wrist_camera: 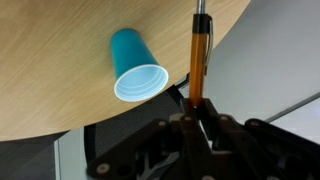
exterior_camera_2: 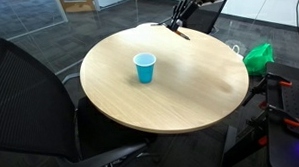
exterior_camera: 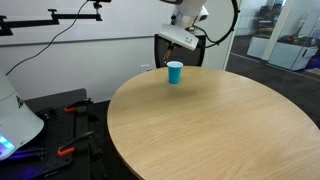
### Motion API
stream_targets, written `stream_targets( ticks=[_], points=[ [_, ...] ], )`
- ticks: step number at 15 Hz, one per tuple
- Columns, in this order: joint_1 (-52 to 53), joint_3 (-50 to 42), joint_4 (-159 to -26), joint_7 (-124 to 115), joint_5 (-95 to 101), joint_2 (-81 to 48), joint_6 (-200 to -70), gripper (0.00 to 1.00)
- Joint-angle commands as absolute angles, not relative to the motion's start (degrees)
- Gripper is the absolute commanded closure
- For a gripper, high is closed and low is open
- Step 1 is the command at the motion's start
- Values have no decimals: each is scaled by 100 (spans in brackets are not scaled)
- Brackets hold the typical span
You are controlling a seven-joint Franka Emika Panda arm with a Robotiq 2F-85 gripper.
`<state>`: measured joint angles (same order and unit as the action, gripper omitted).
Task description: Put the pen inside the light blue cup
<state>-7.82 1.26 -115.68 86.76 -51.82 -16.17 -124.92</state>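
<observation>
So the big round tabletop (exterior_camera_2: 190,92) is carrying just one thing, the light blue cup (exterior_camera_2: 144,67). It's standing upright, mouth up, well in from the edge. Your arm (exterior_camera: 185,15) is hanging over the far rim, well apart from the cup. The claw (wrist_camera: 198,112) is clamping the pen (wrist_camera: 198,60). In the wrist view the orange barrel is sticking straight out of it, and the cup's mouth is sitting off to one side of the pen, not under it.

What I'd be worrying about:
- The cup is looking light and narrow at the base. If you're coming down off-centre, the tip could be catching the rim and tipping the cup or shoving it across the wood.
- Letting go too high is risky too, since the pen could be bouncing off the rim and rolling off the tabletop.
- The pen is looking long next to the cup, so going in at a slant it might be levering the cup over.

Hard to make out: in the first exterior view the pen is barely showing at all, and in the wrist view the claw is mostly dark blur, so I can't tell how much of the pen it's pinching
</observation>
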Motion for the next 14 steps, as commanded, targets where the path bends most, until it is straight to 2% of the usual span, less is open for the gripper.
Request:
stream_targets(
  ticks=[1, 8, 14],
  points=[
    [-881, 231, -11332, 9837, -5963, -1853, -12357, 96],
    [-845, 178, -10917, 12033, -7162, -2424, -11752, 96],
    [-775, 137, -10405, 12890, -7483, -2996, -11242, 96]
  ],
)
